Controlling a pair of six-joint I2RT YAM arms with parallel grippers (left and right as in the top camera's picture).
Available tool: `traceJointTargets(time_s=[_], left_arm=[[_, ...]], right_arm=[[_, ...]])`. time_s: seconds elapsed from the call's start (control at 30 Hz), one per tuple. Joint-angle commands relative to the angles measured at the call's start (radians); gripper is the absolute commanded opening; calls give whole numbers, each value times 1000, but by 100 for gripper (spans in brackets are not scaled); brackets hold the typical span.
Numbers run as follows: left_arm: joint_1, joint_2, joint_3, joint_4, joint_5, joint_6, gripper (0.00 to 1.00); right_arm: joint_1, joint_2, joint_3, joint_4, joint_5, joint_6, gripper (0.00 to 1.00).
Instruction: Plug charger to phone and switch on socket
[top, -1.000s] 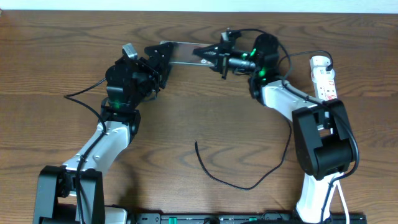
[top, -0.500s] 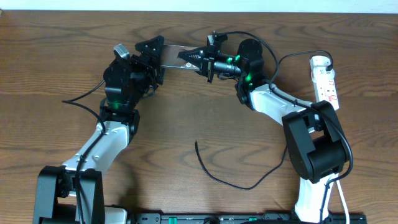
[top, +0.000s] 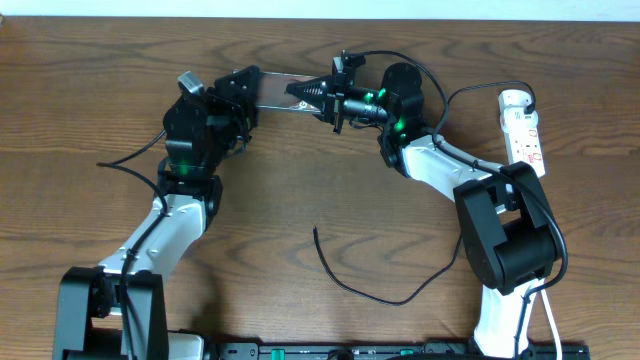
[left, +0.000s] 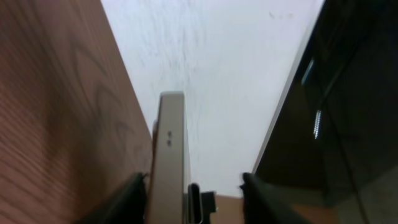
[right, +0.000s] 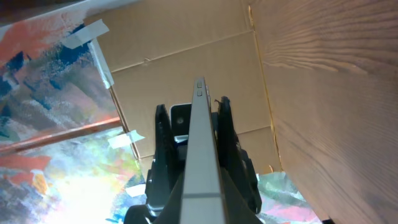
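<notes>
One phone (top: 278, 87), one charger cable (top: 400, 301), one socket strip (top: 522, 125), one table (top: 80, 120), plus two grippers: left gripper (top: 245, 85), right gripper (top: 305, 92).

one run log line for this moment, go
right gripper: shut on phone, edge-on | left gripper: open around phone's other end | charger: loose on table, tip free | socket: far right, untouched

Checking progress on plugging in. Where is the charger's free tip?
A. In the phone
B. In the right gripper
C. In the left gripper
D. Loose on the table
D: the charger lies on the table, its tip free, away from the phone held in the right gripper.
</notes>
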Motion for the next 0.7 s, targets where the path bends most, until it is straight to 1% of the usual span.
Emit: traceJointTargets(time_s=[0.0,0.07,0.13,0.27,0.33,0.37,0.57,0.67], left_arm=[[9,-14,3,5,2,7,30],[9,-14,3,5,2,7,27],[9,-14,3,5,1,11,26],[9,-14,3,4,5,46,18],[9,-14,3,4,14,57,9],[9,-14,3,4,16,60,8],[9,-14,3,4,35,133,7],[9,-14,3,0,42,145,7]], right_arm=[[13,-25,21,14,-34,-13,2],[13,-25,21,14,-39,-13,2],[13,-25,21,13,-50,-13,2],[14,-25,21,-3,-63,-13,2],[14,-25,21,-3,-69,-13,1],[14,-25,21,-3,-72,-13,1],[29,-25,21,-17,-75,-26,1],[32,-25,21,-18,-75,-29,2]])
